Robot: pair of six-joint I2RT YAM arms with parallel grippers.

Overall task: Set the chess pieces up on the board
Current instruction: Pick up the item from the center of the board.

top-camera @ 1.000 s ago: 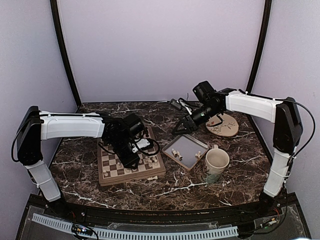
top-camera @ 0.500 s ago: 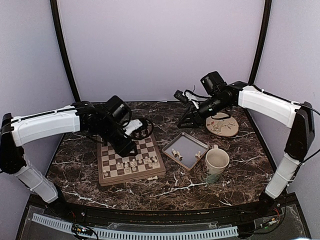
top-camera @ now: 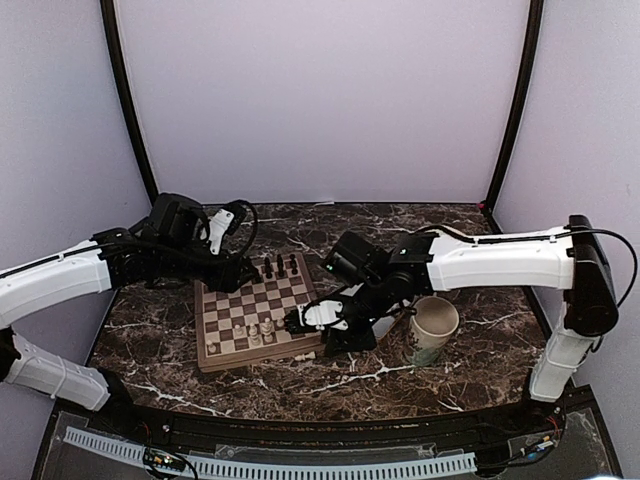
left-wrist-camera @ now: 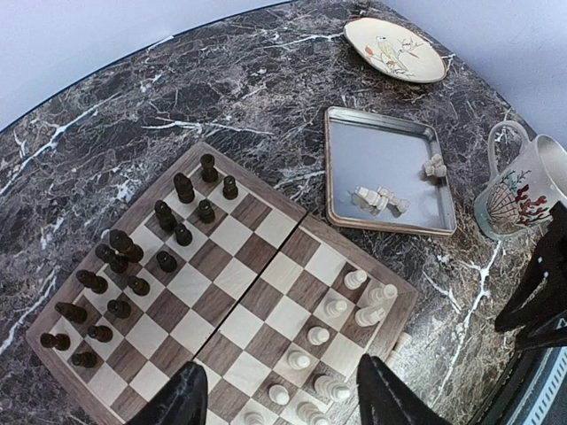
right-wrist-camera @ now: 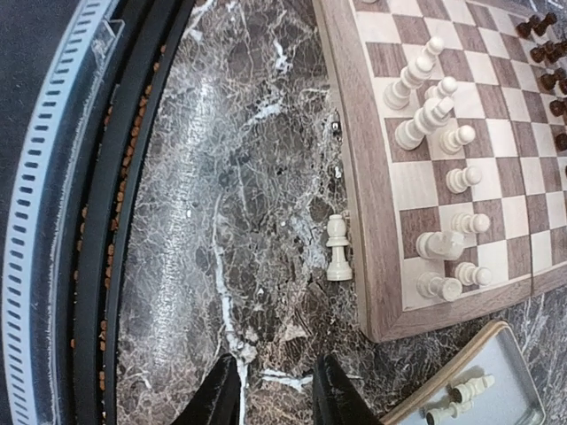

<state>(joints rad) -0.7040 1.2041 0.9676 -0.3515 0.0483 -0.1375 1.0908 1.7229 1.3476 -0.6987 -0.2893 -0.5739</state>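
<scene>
Dark marble tabletop (top-camera: 150, 330), veined white, carried the board (left-wrist-camera: 232, 235) left of centre, with dark chessmen (left-wrist-camera: 133, 257) ranked on one side and cream chess pieces (left-wrist-camera: 337, 308) gathering on the other. More cream men lay in the grey tray (left-wrist-camera: 390, 150), at 2 o'clock from the board in the left wrist view. A single loose piece (right-wrist-camera: 337, 248) appeared to lie toppled on the marble, just beside the board's rim.

The left gripper (left-wrist-camera: 283, 403) hung above the board with its fingers spread wide and nothing between them. The right gripper (right-wrist-camera: 275, 394) sat low over the stone, the loose piece at 1 o'clock from it. Its fingers were narrowly parted with only bare marble in the gap.

These pieces looked light, rigid and smooth (likely to roll or skid if nudged). A gentle pinch across the slim stem below the head seemed the safest hold.
</scene>
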